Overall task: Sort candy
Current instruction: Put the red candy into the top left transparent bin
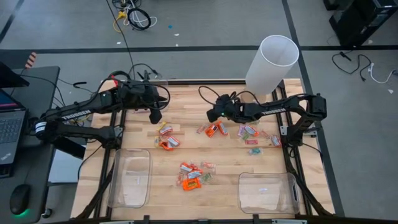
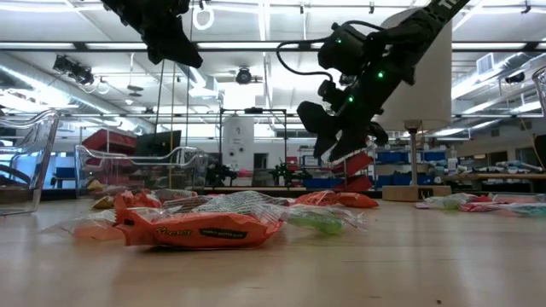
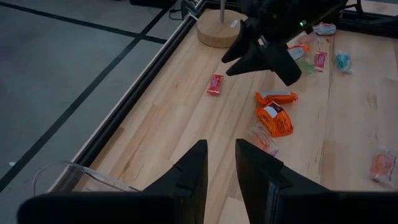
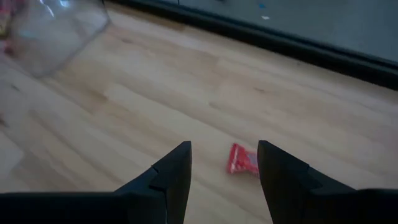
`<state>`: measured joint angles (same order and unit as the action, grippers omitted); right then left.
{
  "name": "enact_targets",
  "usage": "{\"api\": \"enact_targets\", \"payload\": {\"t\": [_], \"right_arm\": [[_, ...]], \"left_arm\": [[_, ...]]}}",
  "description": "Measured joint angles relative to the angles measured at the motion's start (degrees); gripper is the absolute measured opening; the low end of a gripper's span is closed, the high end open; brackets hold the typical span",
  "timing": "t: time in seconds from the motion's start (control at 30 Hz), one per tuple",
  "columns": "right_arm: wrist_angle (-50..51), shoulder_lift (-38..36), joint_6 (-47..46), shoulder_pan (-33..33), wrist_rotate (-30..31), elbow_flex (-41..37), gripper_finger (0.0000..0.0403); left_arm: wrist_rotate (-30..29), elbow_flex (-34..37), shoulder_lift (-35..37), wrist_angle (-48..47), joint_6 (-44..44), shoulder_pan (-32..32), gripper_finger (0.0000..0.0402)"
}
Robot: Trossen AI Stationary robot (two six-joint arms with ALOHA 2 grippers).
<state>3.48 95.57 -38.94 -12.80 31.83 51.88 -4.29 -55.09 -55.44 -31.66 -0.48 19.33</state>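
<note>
Small wrapped candy lies on the wooden table in loose groups: orange and yellow pieces (image 1: 165,140), orange ones (image 1: 214,129), pale and pink ones (image 1: 250,132), and a pile near the front (image 1: 193,175). A single red candy (image 4: 244,160) lies flat on the wood just ahead of my right gripper (image 4: 224,165), which hangs open above the table (image 1: 211,116) and slants down toward it without touching. My left gripper (image 3: 221,168) hovers high over the far left of the table (image 1: 155,115), its fingers a narrow gap apart with nothing between them.
Two clear plastic bins stand near the front edge, one left (image 1: 130,177) and one right (image 1: 267,191). A tall white cylinder (image 1: 272,62) on a round wooden base (image 3: 217,31) stands at the far right. A black rail (image 3: 124,106) frames the table.
</note>
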Motion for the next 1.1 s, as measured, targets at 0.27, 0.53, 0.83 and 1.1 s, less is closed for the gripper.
{"api": "enact_targets", "payload": {"t": [0.27, 0.53, 0.83, 1.1], "right_arm": [[-3.5, 1.9, -0.1, 1.0, -1.3, 0.0, 0.0136], [-5.6, 7.6, -0.4, 0.6, -1.3, 0.3, 0.0122], [-5.9, 10.1, 0.5, -1.0, 0.1, 0.3, 0.0120], [-6.4, 13.5, 0.0, -1.5, 0.1, 0.3, 0.0118]], "left_arm": [[0.0, 0.0, 0.0, 0.0, 0.0, 0.0, 0.0085], [0.0, 0.0, 0.0, -0.4, 0.0, 0.0, 0.0085], [0.0, 0.0, 0.0, -0.8, 0.1, 0.0, 0.0085], [0.0, 0.0, 0.0, -1.3, 0.4, 0.0, 0.0085]]}}
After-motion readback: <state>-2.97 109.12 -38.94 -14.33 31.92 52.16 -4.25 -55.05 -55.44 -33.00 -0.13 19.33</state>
